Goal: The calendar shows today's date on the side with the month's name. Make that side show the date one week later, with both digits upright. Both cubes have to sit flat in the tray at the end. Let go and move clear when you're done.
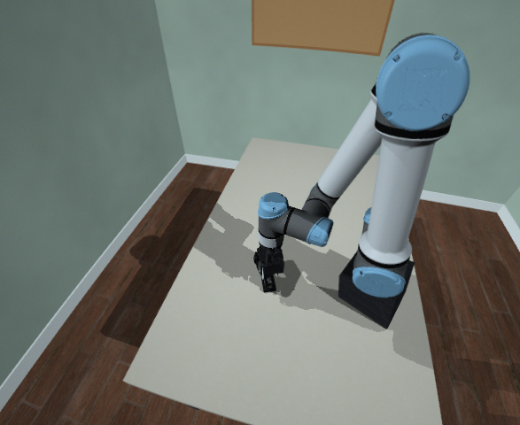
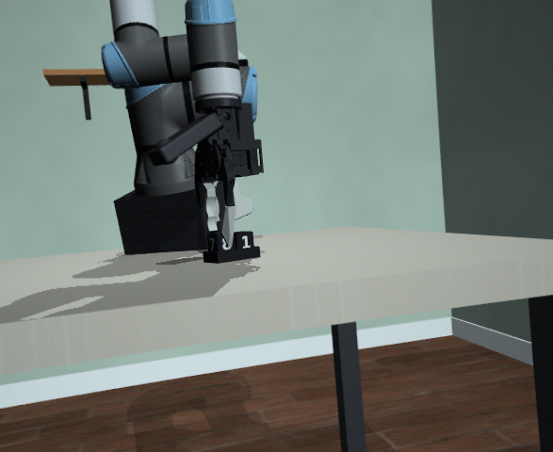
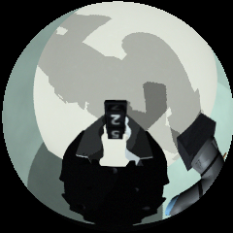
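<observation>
The black calendar tray (image 2: 239, 254) (image 1: 269, 289) stands on the table. Two black cubes are in it, side by side. The left cube (image 2: 212, 243) (image 3: 116, 119) has a 7 on its left side and a 2 on top in the wrist view; its front digit is partly covered by a finger and looks like an 8. My gripper (image 2: 224, 238) (image 3: 116, 115) points down, shut on this cube, low in the tray; whether it rests fully flat is unclear. The right cube (image 2: 245, 241) (image 3: 115, 133) shows an upright 1 in front and a 5 on top. No month name is readable.
The tray stands on the pale table (image 1: 287, 357) (image 2: 364, 257). The dark robot base (image 1: 369, 292) (image 2: 159, 221) (image 3: 196, 138) stands behind and to the left of the tray in the exterior view. A brown board (image 1: 319, 22) is on the wall.
</observation>
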